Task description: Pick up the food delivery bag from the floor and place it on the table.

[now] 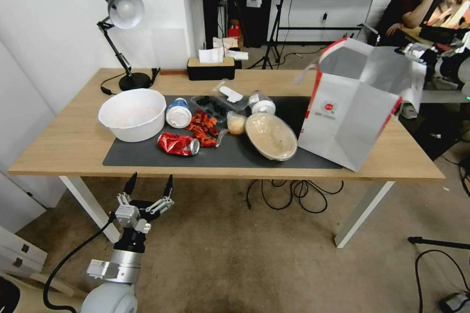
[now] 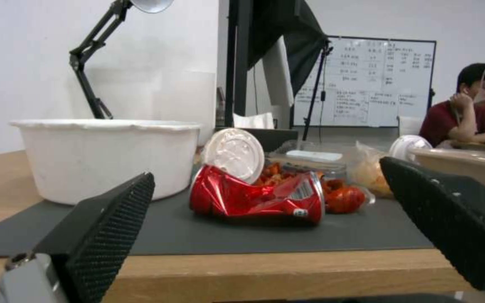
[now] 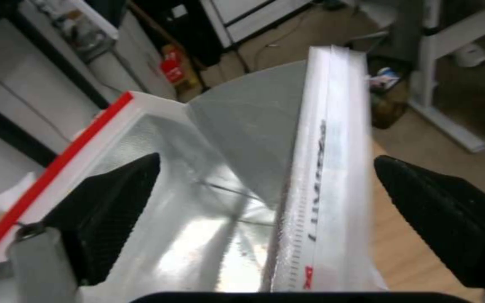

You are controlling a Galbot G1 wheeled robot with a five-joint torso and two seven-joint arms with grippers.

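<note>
Your food delivery bag (image 1: 353, 102) already stands on the table's (image 1: 68, 142) right end, partly on the dark mat (image 1: 147, 156); your right gripper (image 3: 265, 219) straddles its rim with jaws spread apart, while your left gripper (image 1: 149, 188) hangs open below the front edge.

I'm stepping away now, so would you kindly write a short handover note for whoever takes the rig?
Left gripper: open, holding nothing, low in front of the table's near edge, facing the crushed red can.
Right gripper: fingers spread wide on either side of the food delivery bag's top rim, not clamped.
Bag: on the table's right end, partly on the dark mat, leaning with its mouth open.
Done: bag is off the floor and on the table.
Left: draw the right arm clear and check the bag stands steady.
</note>
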